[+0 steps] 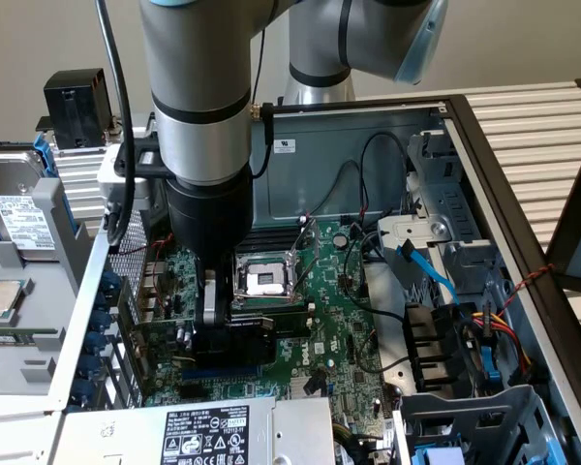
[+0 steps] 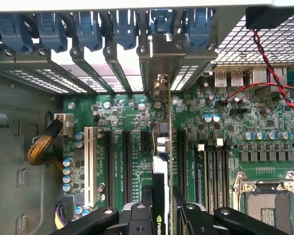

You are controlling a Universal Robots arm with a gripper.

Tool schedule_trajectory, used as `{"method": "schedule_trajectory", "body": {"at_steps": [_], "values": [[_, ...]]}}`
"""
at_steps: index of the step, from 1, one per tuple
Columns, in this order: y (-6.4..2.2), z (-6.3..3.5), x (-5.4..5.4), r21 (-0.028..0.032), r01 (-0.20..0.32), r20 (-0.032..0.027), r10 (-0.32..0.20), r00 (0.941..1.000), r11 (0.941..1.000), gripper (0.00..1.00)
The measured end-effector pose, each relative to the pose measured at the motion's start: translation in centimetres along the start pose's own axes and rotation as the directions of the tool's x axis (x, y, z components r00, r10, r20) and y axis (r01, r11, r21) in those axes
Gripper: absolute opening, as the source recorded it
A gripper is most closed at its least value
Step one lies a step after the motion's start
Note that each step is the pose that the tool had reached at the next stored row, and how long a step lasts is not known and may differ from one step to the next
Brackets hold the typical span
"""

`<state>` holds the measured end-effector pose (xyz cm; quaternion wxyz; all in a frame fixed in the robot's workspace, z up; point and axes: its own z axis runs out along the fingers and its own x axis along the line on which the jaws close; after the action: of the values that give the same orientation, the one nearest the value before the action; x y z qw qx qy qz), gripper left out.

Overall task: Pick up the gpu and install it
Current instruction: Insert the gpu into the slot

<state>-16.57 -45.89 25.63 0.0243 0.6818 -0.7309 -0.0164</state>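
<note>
Arm's gripper (image 2: 162, 218) (image 1: 213, 325) is clamped on the gpu (image 2: 160, 169) (image 1: 252, 341), a small green card with a black cooler shroud, held upright on edge. The card stands over the black expansion slots (image 2: 125, 161) of the green motherboard (image 2: 117, 110). Its silver bracket (image 2: 159, 58) meets the case's rear edge below the blue slot latches (image 2: 88, 24). Seating depth: cannot tell.
</note>
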Motion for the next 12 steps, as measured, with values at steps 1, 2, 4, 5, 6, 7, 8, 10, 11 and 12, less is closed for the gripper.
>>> {"method": "schedule_trajectory", "body": {"at_steps": [1,2,4,5,6,7,8,10,11,12], "values": [[0.00,0.00,0.00,0.0000,0.000,0.0000,0.000,1.0000,1.0000,0.27],[0.01,0.00,0.00,0.0000,0.001,0.0000,-0.001,1.0000,1.0000,0.27],[0.01,0.00,0.00,0.0000,0.004,-0.0002,-0.004,1.0000,1.0000,0.27],[0.01,0.00,0.00,0.0001,0.006,-0.0003,-0.006,1.0000,1.0000,0.27],[0.01,0.00,0.00,0.0000,0.007,-0.0004,-0.007,1.0000,1.0000,0.27],[0.01,0.00,0.01,0.0001,0.008,-0.0004,-0.008,1.0000,1.0000,0.27],[0.01,0.00,0.01,0.0001,0.008,-0.0005,-0.008,1.0000,1.0000,0.27],[0.01,0.01,0.00,0.0001,0.009,-0.0012,-0.009,1.0000,1.0000,0.27],[0.01,0.01,0.00,0.0001,0.009,-0.0014,-0.009,1.0000,1.0000,0.27],[0.01,0.02,-0.01,0.0002,0.009,-0.0016,-0.009,1.0000,1.0000,0.27]]}}
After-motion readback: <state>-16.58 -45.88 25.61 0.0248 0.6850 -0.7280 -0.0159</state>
